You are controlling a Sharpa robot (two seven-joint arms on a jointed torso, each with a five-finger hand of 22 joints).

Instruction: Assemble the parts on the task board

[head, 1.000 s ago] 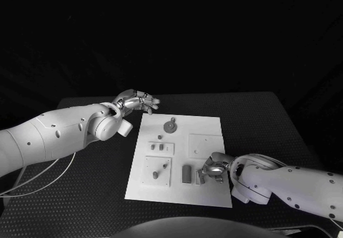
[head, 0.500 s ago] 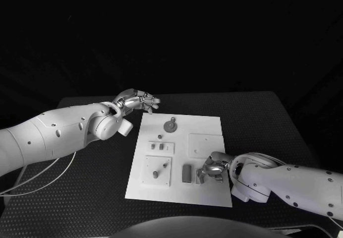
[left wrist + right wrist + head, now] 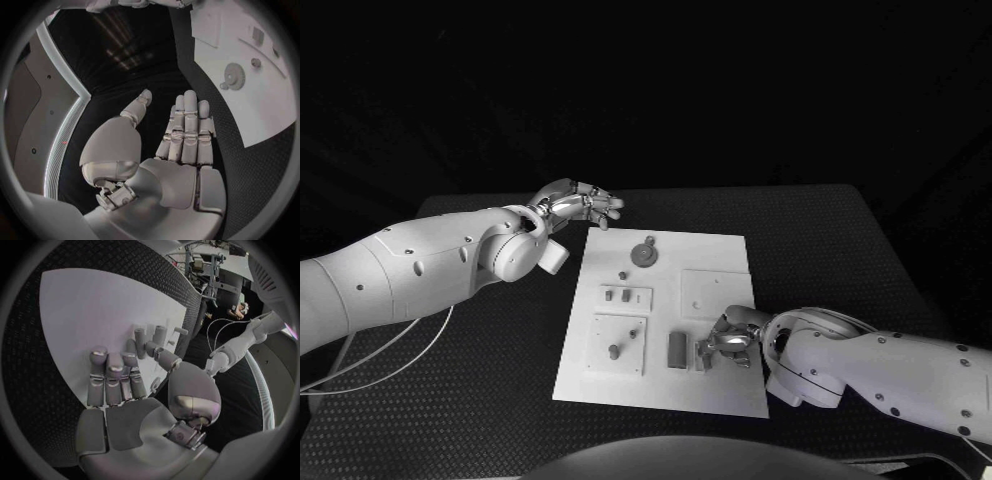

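White board (image 3: 668, 320) at table centre, left hand (image 3: 578, 206) beside its far left corner, fingers straight, holding nothing, right hand (image 3: 730, 340) on its near right part, fingertips around small grey pegs (image 3: 153, 337), grasp uncertain.

Black textured table (image 3: 848, 240), white cable (image 3: 372, 365) along its left side

black table (image 3: 848, 240) (bearing task board (image 3: 718, 250))

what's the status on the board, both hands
Left hand open, off the board's far corner. Right hand over the right edge, thumb by the parts; grip unclear. Nothing blocking.
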